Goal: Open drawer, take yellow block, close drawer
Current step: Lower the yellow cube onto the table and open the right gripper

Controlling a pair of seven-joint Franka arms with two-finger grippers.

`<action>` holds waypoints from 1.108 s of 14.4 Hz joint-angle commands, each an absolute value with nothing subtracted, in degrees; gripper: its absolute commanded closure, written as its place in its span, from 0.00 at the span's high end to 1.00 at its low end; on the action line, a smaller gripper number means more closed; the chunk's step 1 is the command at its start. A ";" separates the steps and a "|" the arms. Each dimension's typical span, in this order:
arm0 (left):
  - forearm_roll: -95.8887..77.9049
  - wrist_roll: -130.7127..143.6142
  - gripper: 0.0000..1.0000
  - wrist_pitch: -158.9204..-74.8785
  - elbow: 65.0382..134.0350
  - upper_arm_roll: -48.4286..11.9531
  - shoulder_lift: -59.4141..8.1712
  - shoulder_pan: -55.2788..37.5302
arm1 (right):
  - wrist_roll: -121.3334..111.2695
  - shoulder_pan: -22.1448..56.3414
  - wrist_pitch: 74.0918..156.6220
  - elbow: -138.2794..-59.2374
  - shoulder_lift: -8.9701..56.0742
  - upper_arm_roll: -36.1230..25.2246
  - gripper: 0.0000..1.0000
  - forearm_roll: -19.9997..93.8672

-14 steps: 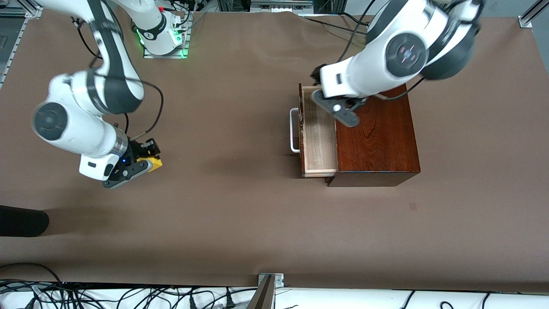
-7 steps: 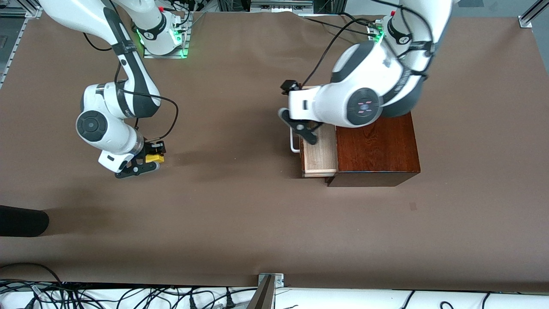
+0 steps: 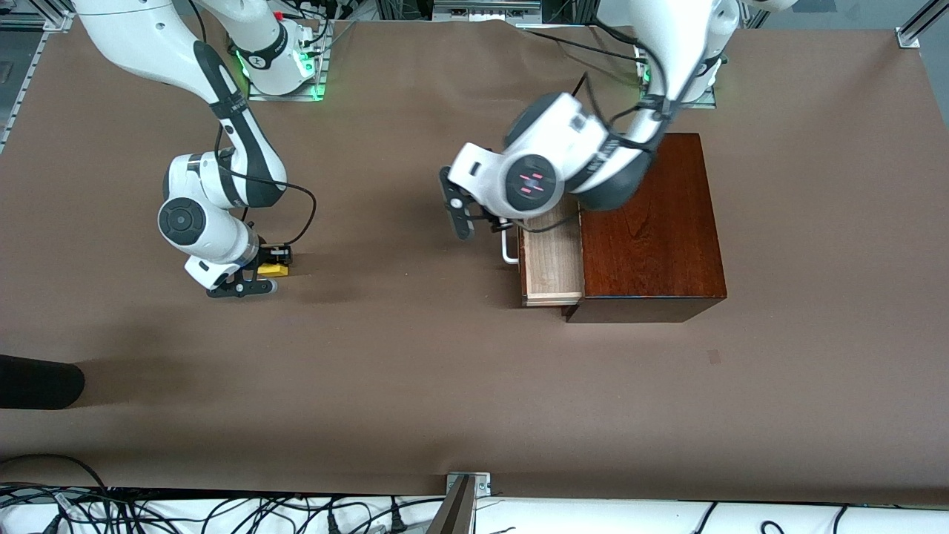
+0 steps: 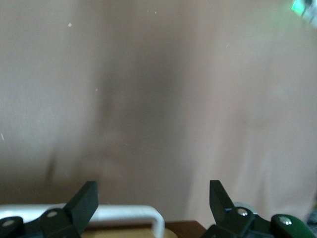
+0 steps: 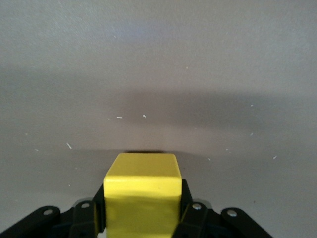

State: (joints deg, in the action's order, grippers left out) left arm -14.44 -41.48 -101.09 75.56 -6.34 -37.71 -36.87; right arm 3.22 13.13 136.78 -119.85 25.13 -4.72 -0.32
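You've got the drawer (image 3: 550, 259) pulled out, right of centre in the front view, its pale wood interior showing bare, and the yellow block (image 3: 272, 270) is out of it, over at centre-left. So two steps look done and the closing is what's left (my read from how things lie). Your right gripper (image 3: 256, 276) has its fingers clamped on the block, low over the brown table (image 3: 415, 386) toward the right arm's end; whether the block touches the surface I can't tell. In the right wrist view the yellow block (image 5: 142, 198) is a plain bright cube, clean flat faces, sitting square between the dark fingers (image 5: 190, 213). Your left gripper (image 3: 465, 215) hangs just in front of the drawer, beside the white handle (image 3: 508, 248), fingers spread wide with nothing between them; the left wrist view shows the handle (image 4: 124, 214) at the bottom edge. The glossy reddish-brown box (image 3: 652, 237) sits square, and the drawer looks straight in its slot, so a push on the front should send it home
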 commanded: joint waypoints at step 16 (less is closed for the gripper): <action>1.23 -58.88 1.00 -93.88 77.34 -4.66 -41.13 -34.73 | 0.18 10.99 119.12 -107.84 5.65 -2.56 1.00 0.00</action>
